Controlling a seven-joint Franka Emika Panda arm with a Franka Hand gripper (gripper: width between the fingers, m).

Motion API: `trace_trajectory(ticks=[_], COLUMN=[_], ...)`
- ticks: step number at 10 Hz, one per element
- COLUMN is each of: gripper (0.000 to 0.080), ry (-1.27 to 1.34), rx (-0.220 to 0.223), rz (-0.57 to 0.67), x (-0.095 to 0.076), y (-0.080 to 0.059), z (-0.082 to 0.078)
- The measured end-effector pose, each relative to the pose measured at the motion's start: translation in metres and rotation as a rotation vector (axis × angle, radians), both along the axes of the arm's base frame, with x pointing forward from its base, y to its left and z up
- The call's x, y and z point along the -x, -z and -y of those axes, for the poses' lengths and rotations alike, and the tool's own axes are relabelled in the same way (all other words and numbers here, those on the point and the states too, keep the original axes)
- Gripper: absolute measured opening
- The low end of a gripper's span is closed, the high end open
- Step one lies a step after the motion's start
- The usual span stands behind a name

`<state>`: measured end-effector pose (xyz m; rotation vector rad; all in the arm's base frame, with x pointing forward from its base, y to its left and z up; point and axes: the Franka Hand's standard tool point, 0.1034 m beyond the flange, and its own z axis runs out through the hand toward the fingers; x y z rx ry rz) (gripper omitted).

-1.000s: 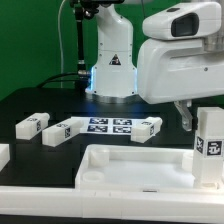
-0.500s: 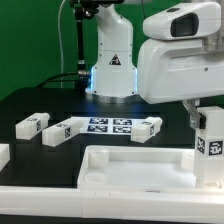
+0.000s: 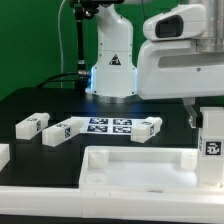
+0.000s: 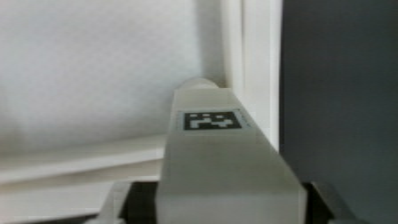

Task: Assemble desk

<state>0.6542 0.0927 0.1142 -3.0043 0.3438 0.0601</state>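
The desk top (image 3: 135, 160), a broad white rimmed tray, lies at the front of the exterior view. My gripper (image 3: 206, 118) is shut on a white leg block (image 3: 212, 150). It holds the block upright over the top's corner at the exterior view's right. In the wrist view the leg (image 4: 222, 150), with a tag on its end, runs out from between my gripper's jaws (image 4: 228, 205) toward the top's inside corner (image 4: 107, 90). I cannot tell whether the leg touches the top. Three more tagged legs (image 3: 33, 124) (image 3: 58, 131) (image 3: 147, 126) lie loose on the black table behind.
The marker board (image 3: 108, 125) lies flat between the loose legs, in front of the arm's base (image 3: 110, 75). Another white piece (image 3: 3, 155) shows at the exterior view's left edge. A white strip (image 3: 60, 205) runs along the front.
My gripper has closed on the leg and turned it. The loose legs have not moved, but the desk top has shifted slightly to the right.
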Motion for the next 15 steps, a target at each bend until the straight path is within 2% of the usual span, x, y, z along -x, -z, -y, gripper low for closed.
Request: trace_trajectory(ticks=[6, 9, 12, 13, 14, 15], gripper=[0.029, 0.029, 0.029, 0.0471, 0.0588, 0.0588], ry=[0.578, 0.862, 0.897, 0.853, 0.77, 0.722], rx=[0.006, -0.006, 0.005, 0.004, 0.012, 0.009], rz=[-0.072, -0.117, -0.141, -0.137, -0.157, -0.15], x=[0.0009, 0.001, 0.0017, 0.002, 0.0055, 0.0047], y=[0.0016, 0.0015, 0.0003, 0.0005, 0.0013, 0.0015], z=[-0.0027, -0.004, -0.0055, -0.0055, -0.0034, -0.0036])
